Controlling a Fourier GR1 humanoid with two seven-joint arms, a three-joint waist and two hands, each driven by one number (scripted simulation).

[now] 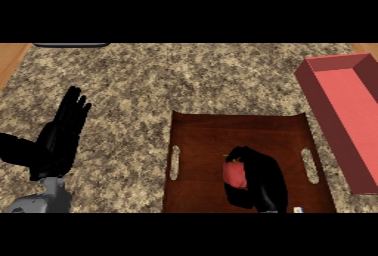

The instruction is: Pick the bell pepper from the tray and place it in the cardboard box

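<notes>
A red bell pepper [234, 173] lies on the dark brown wooden tray [207, 140], near its front middle. My right hand [260, 177] comes in from the lower edge and curls round the pepper's right side, hiding most of it. The cardboard box [347, 107] is a long reddish open box at the right edge, beside the tray. At the left my left hand [63, 132] rests open with fingers pointing up, well away from the tray.
The counter top [148, 80] is speckled granite with a wooden strip at each far corner. A dark grey object [70, 45] shows at the top left edge. The tray has slot handles on its left and right sides.
</notes>
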